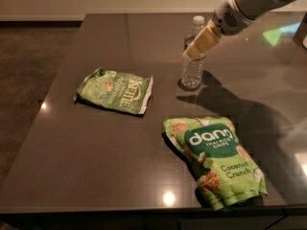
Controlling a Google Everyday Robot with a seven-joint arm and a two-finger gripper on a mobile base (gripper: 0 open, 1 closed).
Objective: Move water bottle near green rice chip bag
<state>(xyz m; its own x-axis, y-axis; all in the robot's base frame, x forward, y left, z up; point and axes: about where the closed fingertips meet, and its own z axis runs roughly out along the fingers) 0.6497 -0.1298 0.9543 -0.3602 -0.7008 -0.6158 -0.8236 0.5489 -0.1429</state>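
Observation:
The water bottle (pixel 192 73) stands upright at the back middle of the dark table (pixel 96 166), with its white cap showing. My gripper (pixel 197 46) reaches in from the upper right, and its cream-coloured tip lies over the bottle's upper half, hiding the label area. The green rice chip bag (pixel 213 157) lies flat at the front right of the table, well in front of the bottle and apart from it.
A smaller pale green Kettle bag (pixel 115 91) lies flat to the left of the bottle. The table's front edge runs just below the rice chip bag. Dark floor lies beyond the table's left edge. My arm's shadow falls on the table right of the bottle.

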